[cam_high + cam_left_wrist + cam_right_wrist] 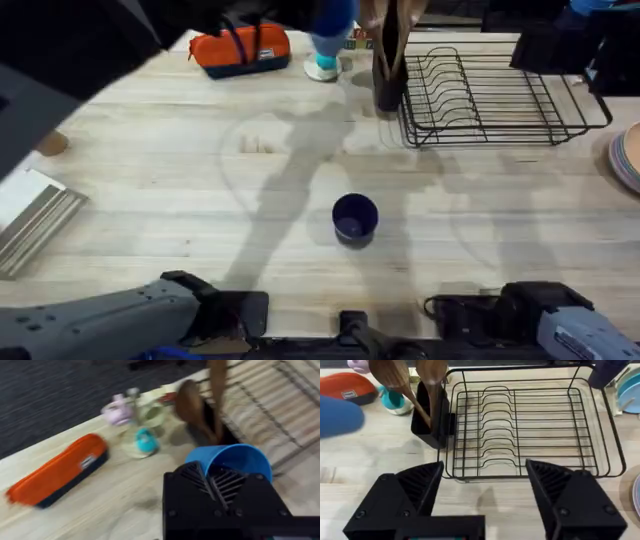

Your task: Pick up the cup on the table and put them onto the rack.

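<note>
A light blue cup [235,459] hangs above the far side of the table with my left gripper [220,480] shut on its rim. The overhead view has this cup [335,22] at the top centre, left of the rack [490,95]. The dark navy cup [354,217] stands upright on the table's middle, apart from both grippers. My right gripper [485,466] is open with nothing between its fingers and faces the black wire rack [530,425]. At that view's left edge is the light blue cup [340,415].
A black holder with wooden spoons [388,60] stands against the rack's left end. An orange pencil case [240,48] and a teal mug on a mug stand sit at the back. Plates [628,155] lie at the right edge, a flat stack [30,215] at the left.
</note>
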Available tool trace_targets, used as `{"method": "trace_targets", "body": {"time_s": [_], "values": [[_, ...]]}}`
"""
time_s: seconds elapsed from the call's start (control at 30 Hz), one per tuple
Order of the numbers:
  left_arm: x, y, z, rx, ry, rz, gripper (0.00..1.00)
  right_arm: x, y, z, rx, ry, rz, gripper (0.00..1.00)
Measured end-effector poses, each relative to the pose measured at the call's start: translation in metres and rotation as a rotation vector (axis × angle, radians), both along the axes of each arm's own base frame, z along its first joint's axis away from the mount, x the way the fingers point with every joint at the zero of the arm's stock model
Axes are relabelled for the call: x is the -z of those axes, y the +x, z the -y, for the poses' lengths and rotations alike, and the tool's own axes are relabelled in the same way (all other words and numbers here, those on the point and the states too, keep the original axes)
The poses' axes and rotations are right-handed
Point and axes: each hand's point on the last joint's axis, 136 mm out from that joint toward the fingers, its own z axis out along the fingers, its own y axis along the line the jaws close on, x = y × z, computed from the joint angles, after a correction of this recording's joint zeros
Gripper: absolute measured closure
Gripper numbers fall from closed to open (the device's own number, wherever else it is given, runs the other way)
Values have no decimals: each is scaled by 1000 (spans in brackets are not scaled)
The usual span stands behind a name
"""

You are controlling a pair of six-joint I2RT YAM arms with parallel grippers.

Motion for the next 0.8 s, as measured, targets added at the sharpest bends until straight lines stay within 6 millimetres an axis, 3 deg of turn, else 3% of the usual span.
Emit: {"method": "trace_targets", "body": {"time_s": [0.2, 0.47, 0.5, 0.8], "values": [[-6, -23, 54, 162, -38, 14, 960, 0, 0, 0, 0, 0, 0, 5], [-14, -42, 91, 264, -61, 41, 959, 0, 0, 0, 0, 0, 0, 5], [-14, -44, 103, 294, -72, 51, 960, 0, 0, 0, 0, 0, -1, 5], [15, -34, 146, 380, -88, 27, 959, 0, 0, 0, 0, 0, -1, 5]]}}
